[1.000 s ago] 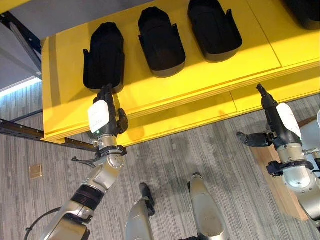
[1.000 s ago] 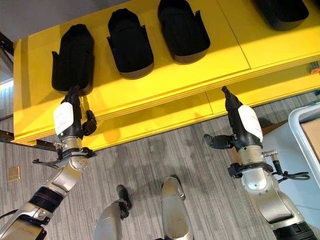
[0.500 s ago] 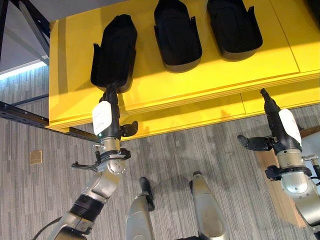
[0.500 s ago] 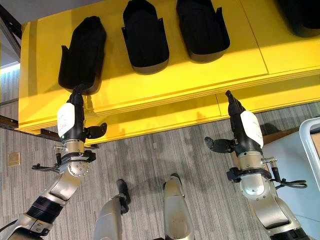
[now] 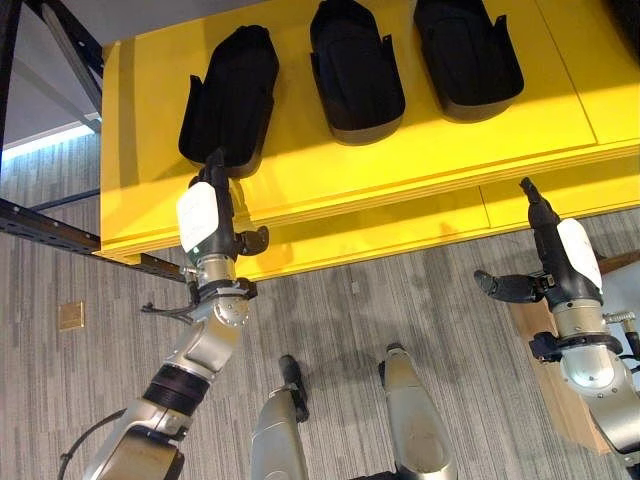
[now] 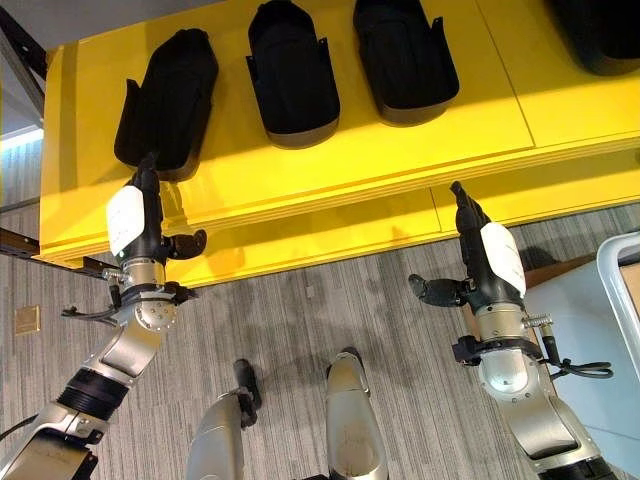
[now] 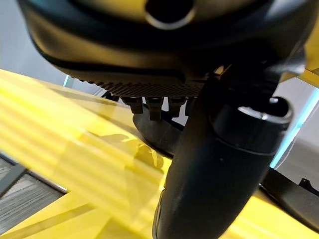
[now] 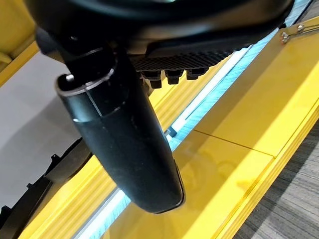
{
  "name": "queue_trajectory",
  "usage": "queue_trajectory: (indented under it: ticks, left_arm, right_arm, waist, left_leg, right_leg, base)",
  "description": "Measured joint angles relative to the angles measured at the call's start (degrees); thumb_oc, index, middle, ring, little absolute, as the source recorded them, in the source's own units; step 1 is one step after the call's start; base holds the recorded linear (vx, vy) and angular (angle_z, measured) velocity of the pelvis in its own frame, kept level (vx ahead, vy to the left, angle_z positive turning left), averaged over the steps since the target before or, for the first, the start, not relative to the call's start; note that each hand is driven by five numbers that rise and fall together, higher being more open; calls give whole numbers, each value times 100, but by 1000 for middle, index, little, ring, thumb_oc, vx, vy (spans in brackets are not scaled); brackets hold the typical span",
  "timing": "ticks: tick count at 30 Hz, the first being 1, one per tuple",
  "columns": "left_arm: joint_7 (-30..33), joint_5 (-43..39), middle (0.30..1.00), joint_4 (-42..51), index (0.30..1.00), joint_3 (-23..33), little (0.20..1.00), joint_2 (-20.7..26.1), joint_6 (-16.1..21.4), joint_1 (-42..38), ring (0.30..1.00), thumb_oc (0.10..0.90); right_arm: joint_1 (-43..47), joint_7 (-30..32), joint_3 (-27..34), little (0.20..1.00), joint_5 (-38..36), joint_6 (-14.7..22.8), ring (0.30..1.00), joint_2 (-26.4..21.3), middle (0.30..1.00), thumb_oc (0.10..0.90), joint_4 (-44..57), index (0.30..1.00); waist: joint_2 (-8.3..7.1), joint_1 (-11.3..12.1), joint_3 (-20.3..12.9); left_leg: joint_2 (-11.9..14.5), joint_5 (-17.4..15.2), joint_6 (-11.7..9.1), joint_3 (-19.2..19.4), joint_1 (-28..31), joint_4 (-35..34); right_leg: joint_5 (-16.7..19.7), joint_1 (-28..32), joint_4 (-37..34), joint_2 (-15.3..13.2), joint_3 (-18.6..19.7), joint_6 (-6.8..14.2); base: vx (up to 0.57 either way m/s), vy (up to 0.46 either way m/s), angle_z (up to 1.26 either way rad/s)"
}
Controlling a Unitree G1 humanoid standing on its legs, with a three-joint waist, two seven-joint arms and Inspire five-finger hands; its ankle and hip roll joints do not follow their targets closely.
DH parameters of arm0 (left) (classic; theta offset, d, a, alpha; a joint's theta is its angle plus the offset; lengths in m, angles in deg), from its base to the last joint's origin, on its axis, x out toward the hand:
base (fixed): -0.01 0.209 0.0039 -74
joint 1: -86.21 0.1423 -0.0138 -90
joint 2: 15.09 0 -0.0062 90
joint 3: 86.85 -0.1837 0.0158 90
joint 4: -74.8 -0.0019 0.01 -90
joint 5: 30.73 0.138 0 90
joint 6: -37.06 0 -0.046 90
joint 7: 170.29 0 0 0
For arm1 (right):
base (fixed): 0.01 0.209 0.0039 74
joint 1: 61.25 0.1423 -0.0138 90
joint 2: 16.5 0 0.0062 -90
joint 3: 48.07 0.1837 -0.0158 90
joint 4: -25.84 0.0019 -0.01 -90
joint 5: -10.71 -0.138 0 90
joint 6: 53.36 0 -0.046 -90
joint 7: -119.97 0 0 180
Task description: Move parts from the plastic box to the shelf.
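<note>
Three black moulded parts lie in a row on the yellow shelf (image 5: 420, 150): a left part (image 5: 232, 95), a middle part (image 5: 355, 65) and a right part (image 5: 468, 55). My left hand (image 5: 203, 218) is open, its straight fingers reaching the near end of the left part and its thumb spread to the side. In the left wrist view that part (image 7: 159, 135) sits just past the fingertips (image 7: 155, 105). My right hand (image 5: 562, 252) is open and holds nothing, hovering in front of the shelf's front edge, fingers pointing up at it.
A fourth black part (image 6: 600, 35) lies at the shelf's far right. A pale box rim (image 6: 608, 285) shows at the right edge, beside my right arm. Grey striped carpet (image 5: 420, 300) lies below the shelf, and a dark metal rail (image 5: 50, 225) runs at the left.
The camera view shifted left a second ago. My left hand has edged up and left along the left part's near end, its thumb still spread. The right hand has barely moved.
</note>
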Motion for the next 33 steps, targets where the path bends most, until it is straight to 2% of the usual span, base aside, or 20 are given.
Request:
queue_trajectory:
  ticks: [5, 13, 28, 33]
  left_arm:
    - [-233, -2, 1000, -375, 1000, -240, 1000, 163, -110, -278, 1000, 900]
    - [-256, -40, 1000, -530, 1000, -275, 1000, 184, -194, -356, 1000, 900]
    - [-83, -276, 1000, -329, 1000, -251, 1000, 153, -199, -226, 1000, 900]
    - [4, -784, 1000, 71, 1000, -144, 1000, -166, -74, -150, 1000, 900]
  right_arm:
    - [142, -120, 4, 1000, 1, 11, 1000, -2, 1000, 900, 1, 1000]
    - [205, -318, 5, 1000, 1, 18, 1000, -8, 1000, 900, 1, 1000]
    - [192, -372, 7, 1000, 7, 10, 1000, -14, 1000, 900, 3, 1000]
    - [116, -326, 7, 1000, 10, -2, 1000, 4, 1000, 900, 3, 1000]
  waist:
    - [-3, -88, -2]
    - [-8, -187, -5]
    - [-13, -161, -6]
    - [-35, -60, -4]
  left_leg:
    - [2, -50, -12, 88, 17, 75]
    - [0, -81, -24, 171, 47, 111]
    - [0, -98, -17, 214, 22, 124]
    - [-1, -89, 17, 167, 3, 145]
  right_leg:
    - [14, -10, 15, 2, 100, 25]
    - [39, -13, 18, 2, 189, 62]
    - [42, -59, 31, 7, 231, 70]
    - [45, -41, 18, 8, 199, 73]
  base:
    - [29, 54, -8]
    - [13, 17, -4]
    - [-10, -19, -1]
    - [-8, -25, 2]
